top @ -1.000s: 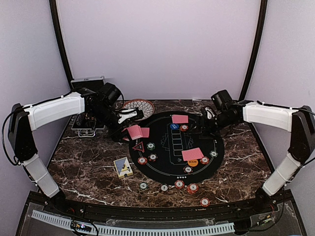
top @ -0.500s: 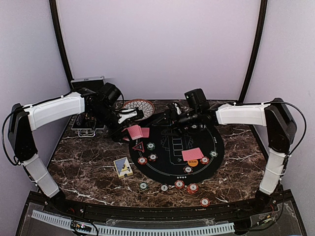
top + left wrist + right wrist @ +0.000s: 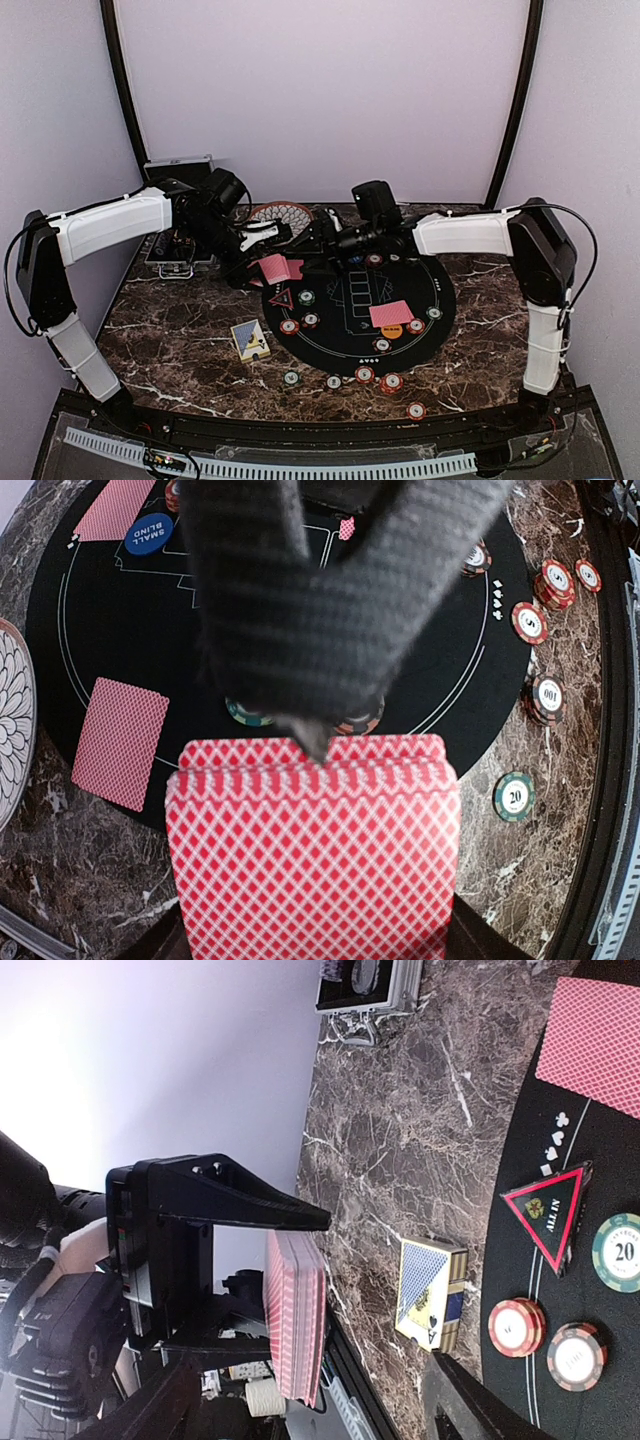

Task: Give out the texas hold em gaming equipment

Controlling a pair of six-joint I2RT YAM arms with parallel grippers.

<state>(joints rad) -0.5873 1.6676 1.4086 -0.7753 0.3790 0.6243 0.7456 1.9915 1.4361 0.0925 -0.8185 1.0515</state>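
Red-backed playing cards [image 3: 315, 870], a squared deck with a white diamond lattice on red, sit clamped flat in my left gripper's [image 3: 298, 1288] jaws. They hang over the left rim of the round black felt mat [image 3: 350, 300] on the dark marble table [image 3: 180, 340]. My right gripper [image 3: 310, 1410] faces the deck's edge with its jaws apart and nothing between them. Loose face-down cards [image 3: 391, 313] lie on the mat, with striped round poker chips [image 3: 515, 1327] and a red triangle marker [image 3: 548, 1210] near its left edge.
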